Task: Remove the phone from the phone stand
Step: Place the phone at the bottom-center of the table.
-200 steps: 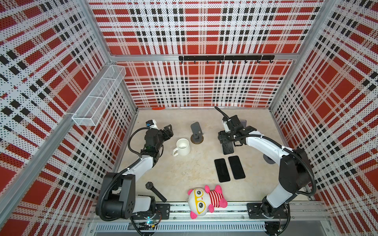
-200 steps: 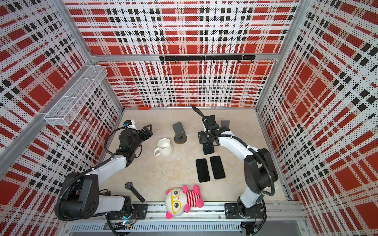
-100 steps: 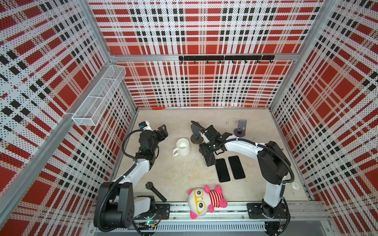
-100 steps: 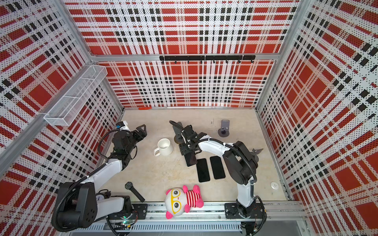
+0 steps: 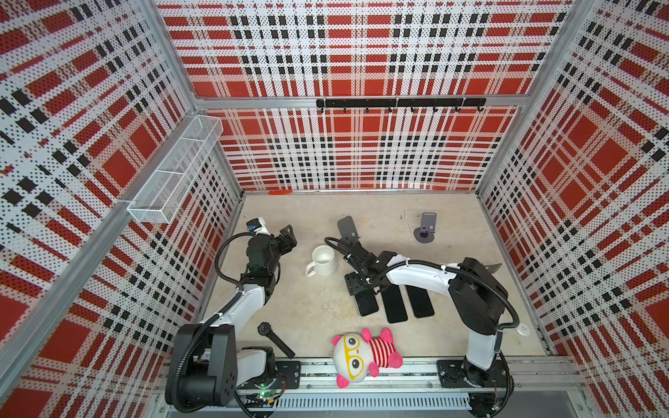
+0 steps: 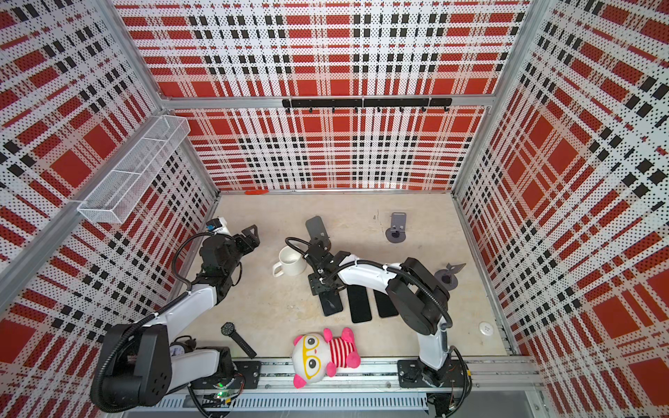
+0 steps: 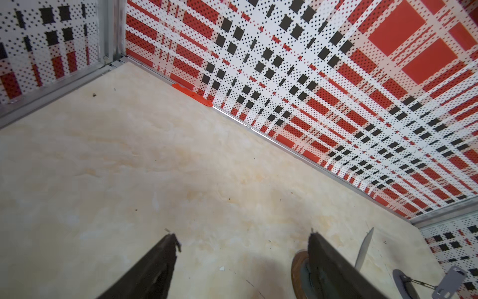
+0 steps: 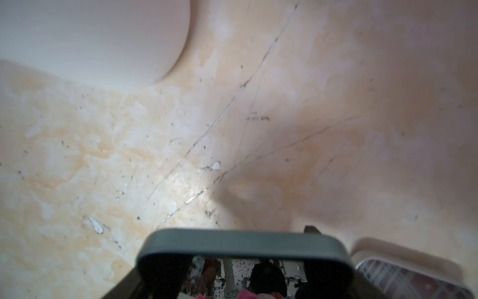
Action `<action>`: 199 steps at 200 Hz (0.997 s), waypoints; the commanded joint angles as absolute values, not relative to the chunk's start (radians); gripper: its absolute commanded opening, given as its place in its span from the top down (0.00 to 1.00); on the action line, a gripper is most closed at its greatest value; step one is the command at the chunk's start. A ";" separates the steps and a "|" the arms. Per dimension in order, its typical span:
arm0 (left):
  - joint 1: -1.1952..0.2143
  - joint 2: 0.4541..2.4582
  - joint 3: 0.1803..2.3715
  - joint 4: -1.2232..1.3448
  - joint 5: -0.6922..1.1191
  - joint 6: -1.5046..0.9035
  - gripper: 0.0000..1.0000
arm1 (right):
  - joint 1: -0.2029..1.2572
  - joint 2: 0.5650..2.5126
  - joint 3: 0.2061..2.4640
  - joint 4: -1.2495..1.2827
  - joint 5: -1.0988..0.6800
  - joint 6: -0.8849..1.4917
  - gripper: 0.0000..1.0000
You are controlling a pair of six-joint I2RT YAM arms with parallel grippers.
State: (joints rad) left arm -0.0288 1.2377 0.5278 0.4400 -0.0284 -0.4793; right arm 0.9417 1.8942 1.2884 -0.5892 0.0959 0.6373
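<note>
- Black phone [image 5: 368, 305], clamped in the right gripper [image 5: 362, 294], hangs low beside two flat phones [image 5: 394, 307], probably for laying down.
- Left gripper [image 7: 241, 235] waits wide, empty, aside.

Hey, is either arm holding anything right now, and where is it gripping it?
The right gripper holds a dark phone, jaws clamped across its two long edges near one end. The left gripper is open and empty.

light was bright, even | top views were sharp, edges bowed | right wrist blurred, shadow on counter [image 8: 362, 129] beyond jaws
</note>
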 commanded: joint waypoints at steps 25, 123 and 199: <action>-0.043 1.206 0.495 0.457 -0.165 -0.391 0.12 | 0.997 1.858 1.254 -0.634 0.183 0.830 0.28; -0.075 1.181 0.498 0.438 -0.217 -0.344 0.02 | 1.011 1.883 1.184 -0.563 0.185 0.898 0.19; -0.071 1.212 0.503 0.439 -0.206 -0.349 0.02 | 1.011 1.886 1.158 -0.535 0.192 0.910 0.16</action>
State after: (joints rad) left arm -0.0772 1.2049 0.5053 0.4328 -0.1993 -0.3611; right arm 1.0054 1.8729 1.1748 -0.5480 0.1772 0.8848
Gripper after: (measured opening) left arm 0.982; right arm 0.841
